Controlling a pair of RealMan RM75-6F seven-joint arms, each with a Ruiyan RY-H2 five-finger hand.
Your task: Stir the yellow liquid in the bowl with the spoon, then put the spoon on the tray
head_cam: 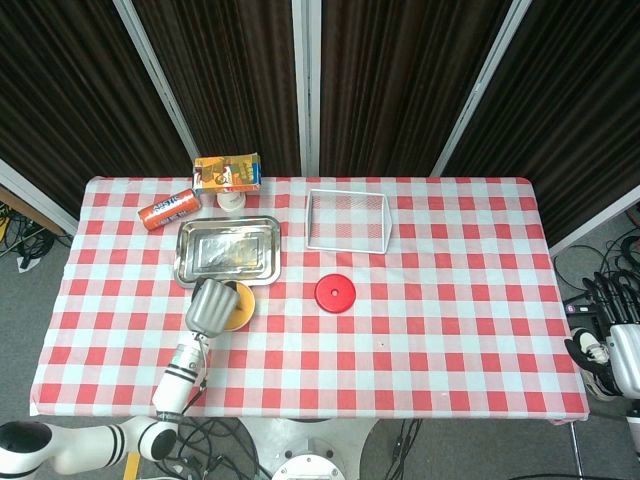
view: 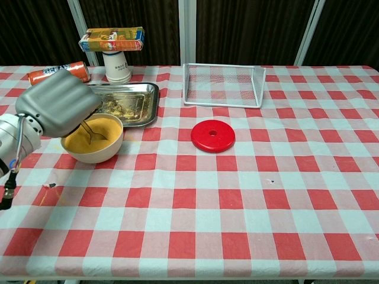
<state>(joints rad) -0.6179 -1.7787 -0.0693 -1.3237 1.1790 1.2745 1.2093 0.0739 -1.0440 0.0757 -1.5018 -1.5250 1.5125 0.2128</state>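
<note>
The white bowl point(view: 98, 151) of yellow liquid point(view: 100, 135) sits in front of the metal tray point(view: 144, 102), near the table's left side. My left hand point(view: 57, 102) hovers over the bowl's left rim and holds the spoon point(view: 92, 131), whose lower end dips into the liquid. In the head view the left hand point(head_cam: 210, 304) covers most of the bowl point(head_cam: 240, 308), just below the tray point(head_cam: 228, 249). My right hand point(head_cam: 612, 350) hangs off the table's right edge, holding nothing; its fingers are too small to read.
A red disc point(view: 213, 135) lies mid-table. A white wire basket point(view: 223, 86) stands at the back. An orange can point(view: 58, 72) lies behind the tray, beside a white cup point(view: 118, 66) with a snack box point(view: 112, 38) on top.
</note>
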